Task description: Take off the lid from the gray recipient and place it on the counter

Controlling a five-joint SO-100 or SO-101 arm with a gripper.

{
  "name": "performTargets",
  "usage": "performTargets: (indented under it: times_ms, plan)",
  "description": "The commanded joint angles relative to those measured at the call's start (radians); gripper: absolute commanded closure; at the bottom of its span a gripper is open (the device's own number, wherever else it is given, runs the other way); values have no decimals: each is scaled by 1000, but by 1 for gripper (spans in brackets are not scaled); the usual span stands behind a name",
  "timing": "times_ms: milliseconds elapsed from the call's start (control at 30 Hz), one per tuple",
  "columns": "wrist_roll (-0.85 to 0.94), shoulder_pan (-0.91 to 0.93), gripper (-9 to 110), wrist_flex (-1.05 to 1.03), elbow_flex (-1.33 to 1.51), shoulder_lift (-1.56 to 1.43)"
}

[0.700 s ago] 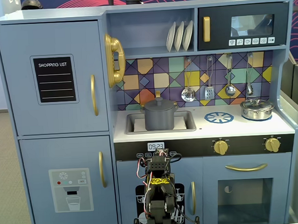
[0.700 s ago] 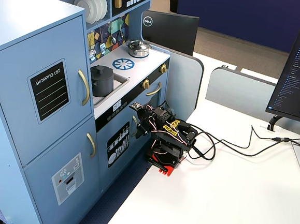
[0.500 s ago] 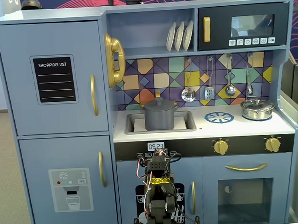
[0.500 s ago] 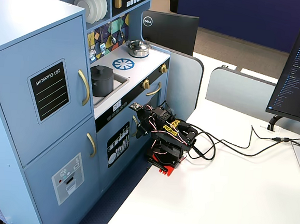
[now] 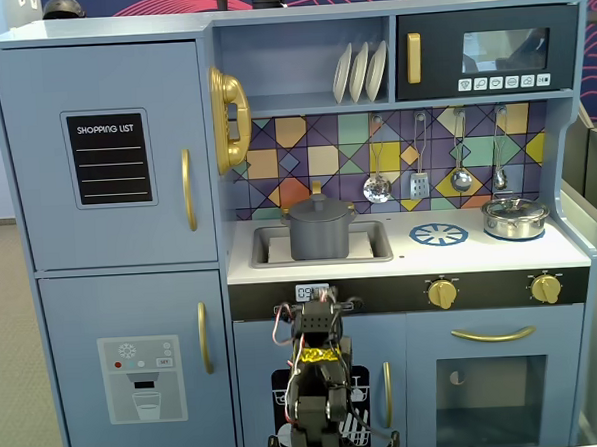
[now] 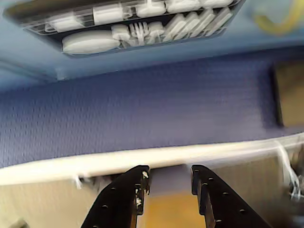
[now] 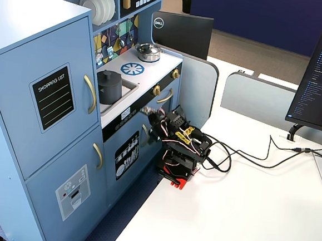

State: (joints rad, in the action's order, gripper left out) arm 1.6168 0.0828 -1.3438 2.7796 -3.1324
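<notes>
The lid sits on the gray pot in the sink, while the fingers stand spread and empty, well below the counter.

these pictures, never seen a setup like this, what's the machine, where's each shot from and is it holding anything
It is a small robot arm on a white desk, facing a blue toy kitchen. One fixed view looks straight at the kitchen, another from the side, and the wrist view rides on the arm. In a fixed view, a gray pot with its lid on sits in the sink, and a shiny silver pot stands on the counter. The tool is open and holds nothing.
</notes>
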Motion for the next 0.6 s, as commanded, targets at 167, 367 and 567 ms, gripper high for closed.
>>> performTargets:
  times_ms: [167,367,567]
  plan:
    - [40,12,102,295,-549,135]
    - [72,32,102,480,-641,166]
    - [78,-18,102,675,-630,215]
